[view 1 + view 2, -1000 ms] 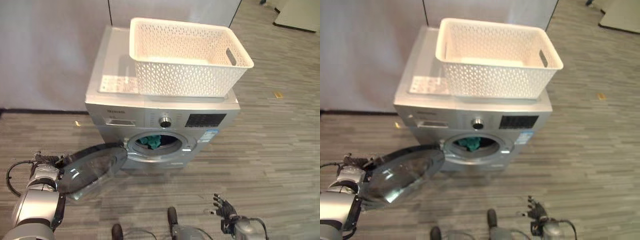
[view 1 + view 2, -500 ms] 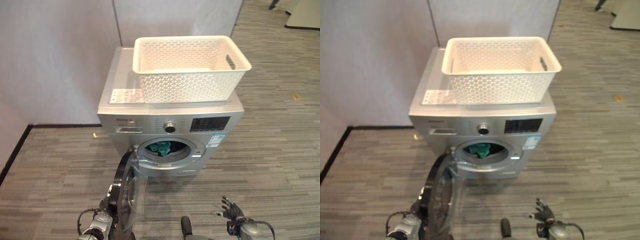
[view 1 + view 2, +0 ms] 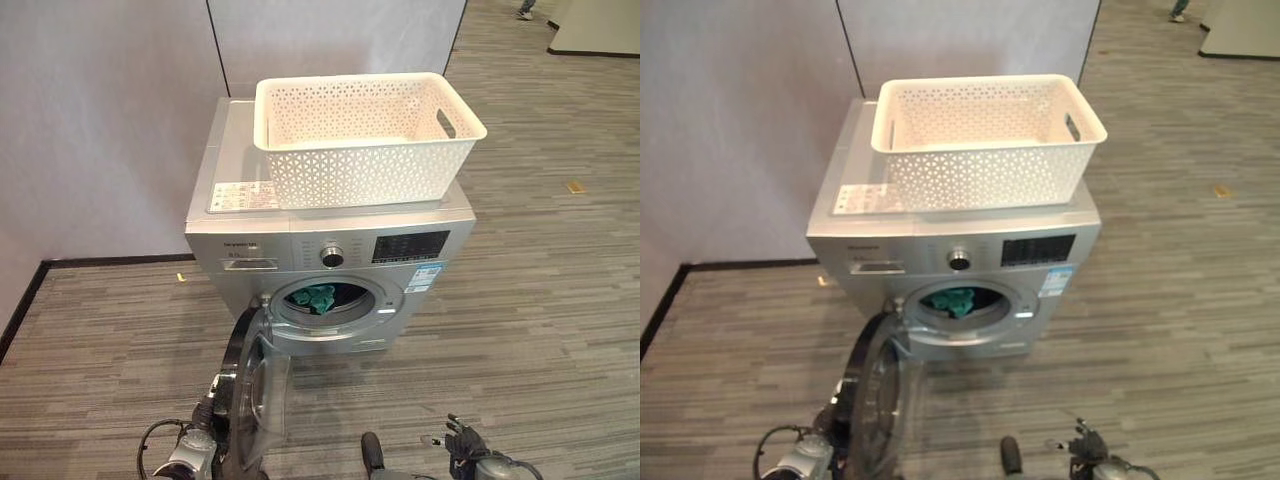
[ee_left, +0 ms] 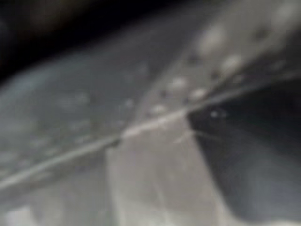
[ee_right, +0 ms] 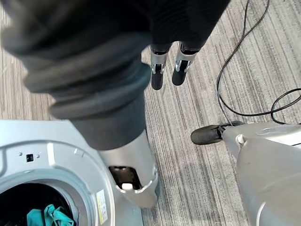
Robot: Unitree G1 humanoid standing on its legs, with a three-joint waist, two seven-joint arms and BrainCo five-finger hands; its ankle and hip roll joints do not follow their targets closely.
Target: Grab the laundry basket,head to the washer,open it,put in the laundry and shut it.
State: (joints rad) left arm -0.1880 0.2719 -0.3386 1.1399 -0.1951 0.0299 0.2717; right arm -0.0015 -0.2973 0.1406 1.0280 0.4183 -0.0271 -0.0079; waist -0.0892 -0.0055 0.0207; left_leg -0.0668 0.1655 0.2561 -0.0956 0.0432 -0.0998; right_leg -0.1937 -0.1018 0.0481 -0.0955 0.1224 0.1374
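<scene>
The white laundry basket (image 3: 368, 135) sits atop the washer (image 3: 330, 250), beside an unreadable label. Teal laundry (image 3: 316, 297) lies in the drum; the door (image 3: 252, 385) hangs open. The left hand (image 3: 200, 440) is behind the door, fingers hidden. The right hand (image 3: 462, 440) hangs low, fingers relaxed, empty.

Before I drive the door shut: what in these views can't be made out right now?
- Left hand: in the eye views its fingers sit behind the open washer door, so its grip is unreadable.
- Left wrist view: blurred at close range; nothing identifiable.
- Teal laundry: the drum is dark behind it, so how much is inside is hidden.
- Laundry basket: its near wall hides part of the floor.
- Right hand: cut by the eye view's lower edge.
</scene>
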